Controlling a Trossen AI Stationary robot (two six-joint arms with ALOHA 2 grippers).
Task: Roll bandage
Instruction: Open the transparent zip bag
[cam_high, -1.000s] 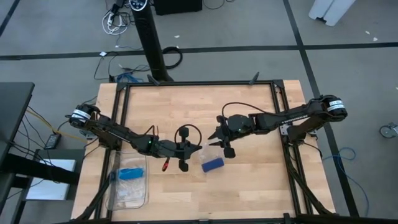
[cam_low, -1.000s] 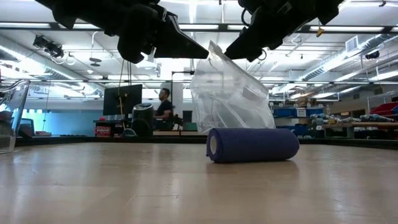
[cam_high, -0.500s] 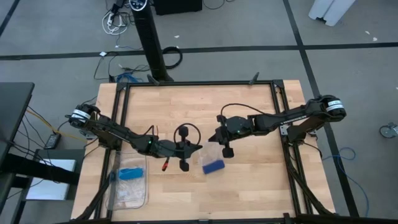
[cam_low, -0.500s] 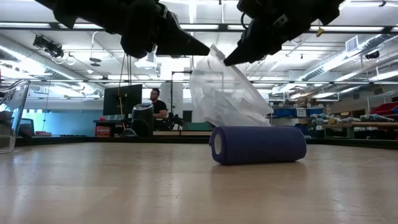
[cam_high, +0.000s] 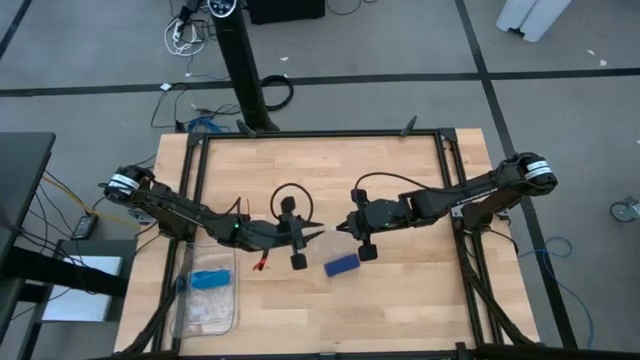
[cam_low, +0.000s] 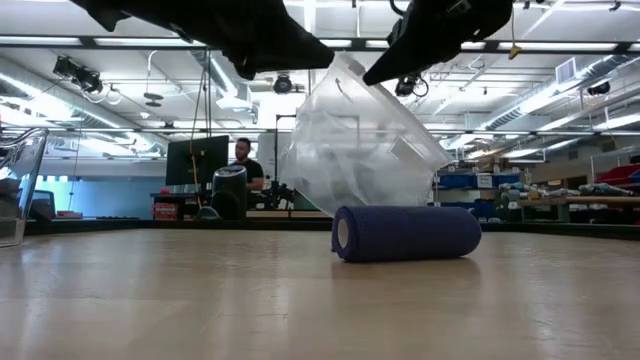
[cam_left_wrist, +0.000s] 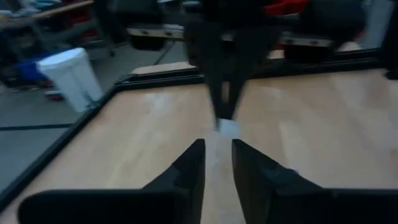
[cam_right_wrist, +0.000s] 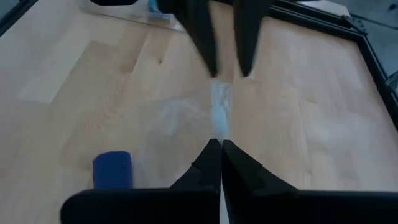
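Observation:
The bandage (cam_high: 342, 264) (cam_low: 405, 233) (cam_right_wrist: 112, 169) is a compact navy-blue roll lying on its side on the wooden table, with no gripper touching it. Just beyond it a clear plastic bag (cam_low: 360, 150) stands puffed up. My right gripper (cam_right_wrist: 221, 152) (cam_high: 345, 230) is shut on the bag's top. My left gripper (cam_left_wrist: 217, 165) (cam_high: 318, 235) faces it from the table's left. It is open, with its fingertips on either side of the same top edge, and I cannot tell whether they touch it. My right gripper pinches the clear bag's top edge (cam_right_wrist: 219, 121) between its two shut fingers. It comes slanting down from the table's right, well above the table. The bag hangs below the fingers and bulges out; the bandage roll hides its lower end.
A clear tray (cam_high: 205, 300) holding a light-blue item (cam_high: 208, 279) stands at the near left corner. A small red thing (cam_high: 265, 265) hangs from my left arm. A person (cam_low: 240, 160) sits in the room behind the table. Bare wood spreads in front of the roll.
My right gripper has shut on the bag's top edge, and my left gripper has opened there. Both have risen slightly. The bag now bulges wider toward the left arm. The roll shifted a little sideways and came back.

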